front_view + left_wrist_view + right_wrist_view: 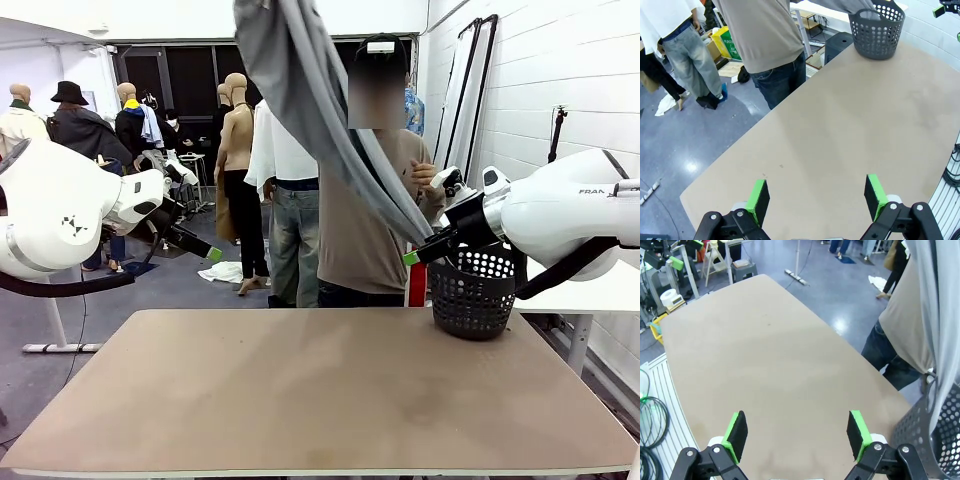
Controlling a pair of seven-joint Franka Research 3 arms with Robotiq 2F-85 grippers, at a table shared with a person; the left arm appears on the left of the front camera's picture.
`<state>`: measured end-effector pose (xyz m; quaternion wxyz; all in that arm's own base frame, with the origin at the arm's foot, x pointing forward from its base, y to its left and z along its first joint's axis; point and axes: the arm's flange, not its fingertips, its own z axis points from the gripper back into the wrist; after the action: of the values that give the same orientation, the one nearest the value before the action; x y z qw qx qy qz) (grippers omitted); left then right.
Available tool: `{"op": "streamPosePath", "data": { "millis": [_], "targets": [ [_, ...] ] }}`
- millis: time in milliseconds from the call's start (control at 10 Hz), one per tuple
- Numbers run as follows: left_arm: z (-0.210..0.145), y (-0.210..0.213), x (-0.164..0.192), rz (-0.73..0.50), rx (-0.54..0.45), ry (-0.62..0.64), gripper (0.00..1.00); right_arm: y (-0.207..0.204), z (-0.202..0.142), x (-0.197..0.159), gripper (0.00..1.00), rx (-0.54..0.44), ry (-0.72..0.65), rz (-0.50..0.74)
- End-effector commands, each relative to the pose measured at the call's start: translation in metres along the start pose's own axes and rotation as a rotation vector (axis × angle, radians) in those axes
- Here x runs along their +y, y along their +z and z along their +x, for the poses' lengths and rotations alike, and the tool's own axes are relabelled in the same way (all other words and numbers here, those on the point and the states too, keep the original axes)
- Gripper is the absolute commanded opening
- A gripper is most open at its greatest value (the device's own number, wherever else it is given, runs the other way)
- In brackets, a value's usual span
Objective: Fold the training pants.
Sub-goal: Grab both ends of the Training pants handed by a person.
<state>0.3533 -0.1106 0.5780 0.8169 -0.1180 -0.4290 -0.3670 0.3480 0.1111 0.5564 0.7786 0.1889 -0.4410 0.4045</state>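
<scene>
The training pants (300, 80) are light grey and hang in the air across the table. They run from above the picture's top edge down into the black basket (472, 290) at the far right corner. A person in a tan top (365, 215) stands behind them at the far side. The grey cloth (940, 315) also drops into the basket in the right wrist view. My left gripper (816, 195) is open above the bare table, near its left side (205, 250). My right gripper (796, 432) is open too, raised beside the basket (420, 255), with nothing between its fingers.
The brown tabletop (320, 390) is bare apart from the perforated basket (876, 29). A white table (590, 295) stands behind the basket on the right. Dressed mannequins and clothes racks fill the room beyond.
</scene>
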Motion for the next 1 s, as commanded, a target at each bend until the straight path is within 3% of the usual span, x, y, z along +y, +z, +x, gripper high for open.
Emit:
{"op": "streamPosePath", "data": {
  "millis": [0,900],
  "targets": [
    [-0.0011,0.0006,0.0013,-0.004,0.001,-0.01,1.0,0.0,-0.0001,-0.0001,1.0,0.001,0.0,-0.001],
    [-0.0011,0.0006,0.0013,-0.004,0.001,-0.01,1.0,0.0,-0.0001,-0.0001,1.0,0.001,0.0,-0.001]
  ]
}}
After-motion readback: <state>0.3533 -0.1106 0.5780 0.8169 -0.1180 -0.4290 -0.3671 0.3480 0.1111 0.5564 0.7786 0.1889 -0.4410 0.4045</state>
